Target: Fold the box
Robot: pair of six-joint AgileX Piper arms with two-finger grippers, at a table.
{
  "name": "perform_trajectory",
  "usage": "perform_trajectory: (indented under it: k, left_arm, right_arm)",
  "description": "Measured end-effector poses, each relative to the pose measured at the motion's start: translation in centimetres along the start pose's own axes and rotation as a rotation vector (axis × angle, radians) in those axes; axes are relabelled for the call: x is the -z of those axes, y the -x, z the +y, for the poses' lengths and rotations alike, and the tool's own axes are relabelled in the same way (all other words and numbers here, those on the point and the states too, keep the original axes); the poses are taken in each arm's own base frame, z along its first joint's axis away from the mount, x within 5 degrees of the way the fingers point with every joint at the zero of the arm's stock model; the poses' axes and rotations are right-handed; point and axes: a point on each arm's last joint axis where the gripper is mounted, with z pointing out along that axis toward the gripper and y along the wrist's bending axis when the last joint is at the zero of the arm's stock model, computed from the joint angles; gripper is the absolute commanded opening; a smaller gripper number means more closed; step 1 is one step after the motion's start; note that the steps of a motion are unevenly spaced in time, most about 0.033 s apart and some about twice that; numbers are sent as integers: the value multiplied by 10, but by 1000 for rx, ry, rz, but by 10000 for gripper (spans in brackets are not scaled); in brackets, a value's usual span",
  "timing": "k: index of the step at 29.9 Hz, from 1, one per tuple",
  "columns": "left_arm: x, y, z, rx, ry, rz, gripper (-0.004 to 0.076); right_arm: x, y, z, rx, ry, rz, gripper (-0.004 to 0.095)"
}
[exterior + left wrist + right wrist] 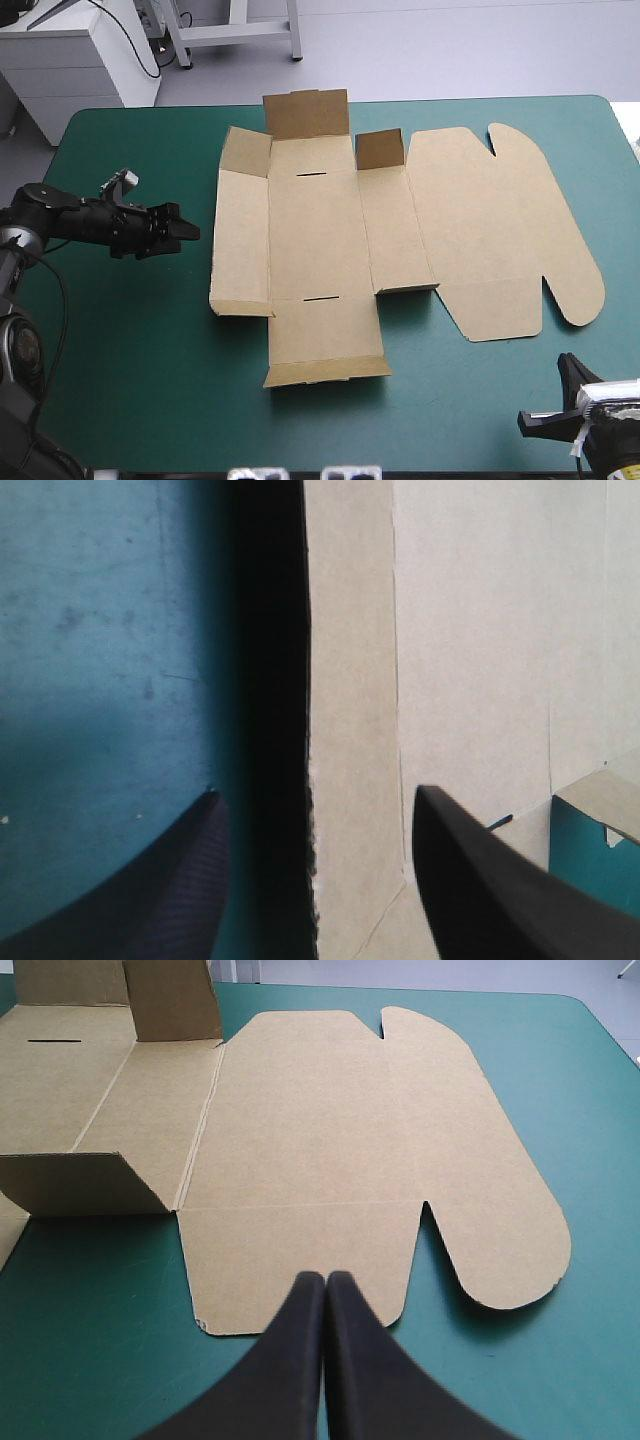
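Largely unfolded. The box [320, 240] lies at mid-table with its base panel flat on the teal-green table [120, 360]. The lid [500, 230] is spread flat toward the right edge, rounded ears out.

Done, as far as shows:
- The far flap [307, 113] stands close to upright.
- Two small corner flaps [380, 150] beside it are lifted.
- The near flap [325, 340] lies flat; only its end lip is turned up.
- Right wrist view: a short panel at the near end of the right wall is raised.

Not done:
- The left wall [240, 240] is down. Its outer edge throws a dark shadow, so it is judged slightly off the cover.
- Both slots [312, 175] are empty; nothing is tucked.

Left pincer [188, 230]: wide and low at the box's left edge. One finger is over bare cover and the other over the left wall, with the board's edge between them. It holds nothing.

Right pincer [325, 1290]: closed to a point and empty, by the table's near right corner. It is aimed at the lid's near tab but apart from it.

Judgement: early stage. Both long walls are yet to be raised, and the end flaps must then be folded over and tucked into the slots. The left pincer looks placed to lift the left wall first.
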Motion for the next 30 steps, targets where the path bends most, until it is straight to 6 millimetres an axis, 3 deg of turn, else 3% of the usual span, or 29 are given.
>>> perform_trajectory:
  k: [9, 22, 26, 30]
  left_arm:
    - [-24, 3, 12, 68, -49, 44, 418]
    - [-88, -13, -11, 16, -80, 236, 405]
    - [-94, -14, -13, 13, -83, 243, 282]
    - [-95, -13, -12, 14, -75, 230, -10]
  right_arm:
    - [0, 0, 0, 0, 0, 0, -20]
    - [0, 0, 0, 0, 0, 0, -20]
    - [0, 0, 0, 0, 0, 0, -20]
    - [0, 0, 0, 0, 0, 0, -20]
